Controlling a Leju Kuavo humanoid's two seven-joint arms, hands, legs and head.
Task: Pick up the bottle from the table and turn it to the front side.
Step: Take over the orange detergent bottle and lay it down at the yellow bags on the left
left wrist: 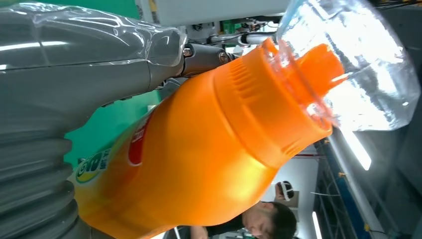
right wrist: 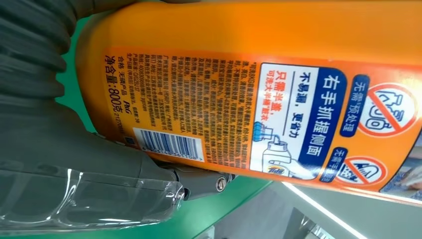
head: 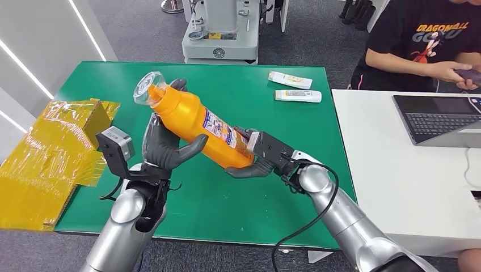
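Both hands are on the orange bottle (head: 198, 127), which is lifted clear of the green counter (head: 283, 158) and tilted, clear-capped top up and away from me. My left hand (head: 167, 148) is open against the upper body; my right hand (head: 258, 158) cups the base end. So the pick-up looks done. Right wrist view gives me the barcode and the fine-print panel, which I judge to be the back label, so the turn to the front side remains. Left wrist view catches a slice of a red-and-green logo round the curve, too cut off to read. My right fingertips sit behind the bottle, so I can't tell how firmly they close.
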